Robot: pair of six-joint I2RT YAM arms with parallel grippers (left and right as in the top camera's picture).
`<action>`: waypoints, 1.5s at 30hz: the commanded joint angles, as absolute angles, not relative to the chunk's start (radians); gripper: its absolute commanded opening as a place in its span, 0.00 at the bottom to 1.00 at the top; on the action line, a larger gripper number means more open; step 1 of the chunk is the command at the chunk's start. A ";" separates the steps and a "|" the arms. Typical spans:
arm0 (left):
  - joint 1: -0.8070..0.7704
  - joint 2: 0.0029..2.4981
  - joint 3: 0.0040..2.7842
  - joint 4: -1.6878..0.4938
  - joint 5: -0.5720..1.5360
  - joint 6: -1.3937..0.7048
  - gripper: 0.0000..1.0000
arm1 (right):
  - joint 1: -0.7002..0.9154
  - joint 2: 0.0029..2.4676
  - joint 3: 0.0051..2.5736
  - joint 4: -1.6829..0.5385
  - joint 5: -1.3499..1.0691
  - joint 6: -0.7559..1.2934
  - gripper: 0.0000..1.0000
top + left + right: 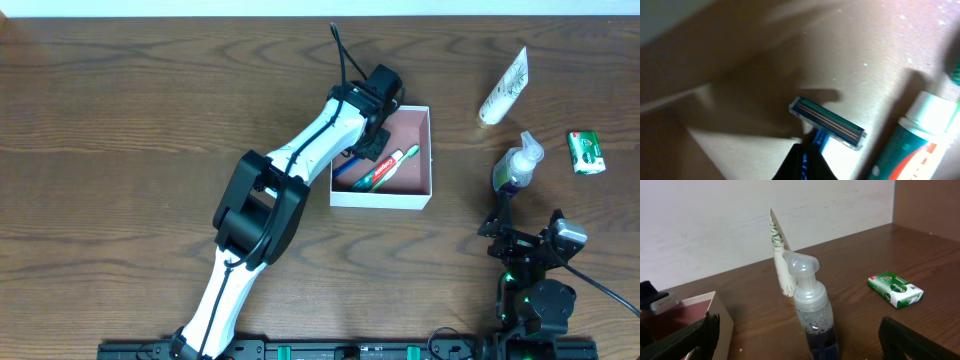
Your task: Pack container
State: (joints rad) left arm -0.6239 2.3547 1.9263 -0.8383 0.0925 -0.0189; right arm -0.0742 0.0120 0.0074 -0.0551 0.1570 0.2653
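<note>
Container [380, 198] sits mid-counter [120, 120], holding one toothpaste tube [392, 167] and one razor [827, 122], whose blue handle the left fingers [800, 167] pinch, closed tight. To the container's right are one white tube [503, 90], one pump bottle [517, 165] and one green soap bar [587, 152]. Right fingers [695, 337] gape wide, short of that bottle, not touching it.

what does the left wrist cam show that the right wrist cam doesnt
Left wrist only: a razor, its blue handle in the shut left gripper, and a toothpaste tube beside it. Right wrist only: a pump bottle, a white tube behind it and a green soap bar on the wooden table. Both: the container, pink floor in one, outer corner in the other.
</note>
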 commanded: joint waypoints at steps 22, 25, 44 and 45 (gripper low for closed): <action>-0.687 2.396 1.913 -0.841 0.165 0.278 0.06 | -0.058 0.006 0.006 -0.059 0.165 0.250 0.99; -0.694 2.395 1.913 -0.817 0.164 0.277 0.06 | -0.058 0.006 0.006 -0.059 0.165 0.250 0.99; -0.666 2.267 1.928 -0.757 -0.091 0.217 0.24 | -0.058 0.006 0.006 -0.059 0.164 0.250 0.99; -0.661 2.267 1.928 -0.757 -0.092 0.205 0.24 | -0.058 0.006 0.006 -0.059 0.165 0.250 0.99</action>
